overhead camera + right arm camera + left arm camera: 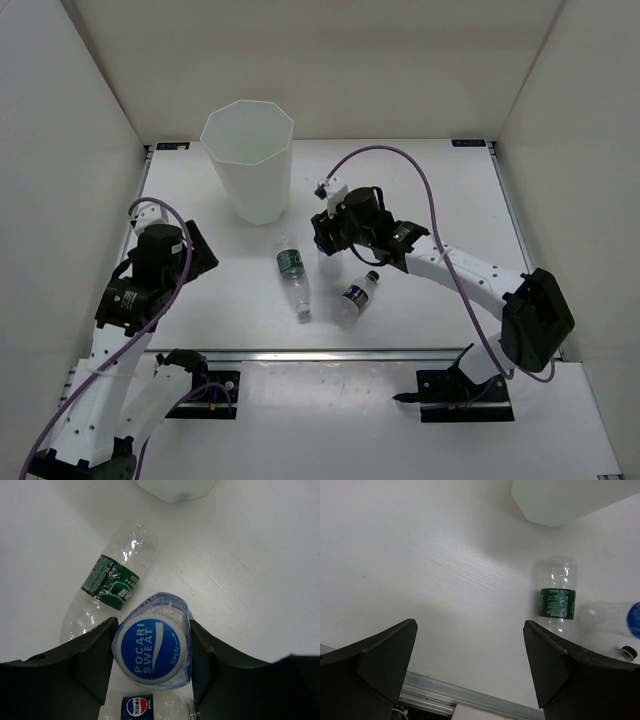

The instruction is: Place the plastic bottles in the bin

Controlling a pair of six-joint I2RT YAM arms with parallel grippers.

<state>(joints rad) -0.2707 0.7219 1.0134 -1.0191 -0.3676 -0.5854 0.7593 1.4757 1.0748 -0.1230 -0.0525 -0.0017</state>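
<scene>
The right gripper [150, 655] clamps a blue-capped Pocari Sweat bottle [155, 647] just in front of the white bin [255, 190]. A green-labelled bottle [292, 270] and a Pepsi bottle [356, 297] lie on the table [430, 190] beside it. The left gripper [470, 645] hangs with its jaws spread wide, holding nothing.

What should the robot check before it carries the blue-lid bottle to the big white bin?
1. Right gripper around the blue-lid bottle, a finger against each side: ok.
2. Bottle lifted off the table: cannot tell.
3. Bin upright, top open: ok.
4. Left gripper open and away from the bin: ok.
5. Green-label bottle and Pepsi bottle clear of the right gripper: they lie very close, cannot tell.
</scene>
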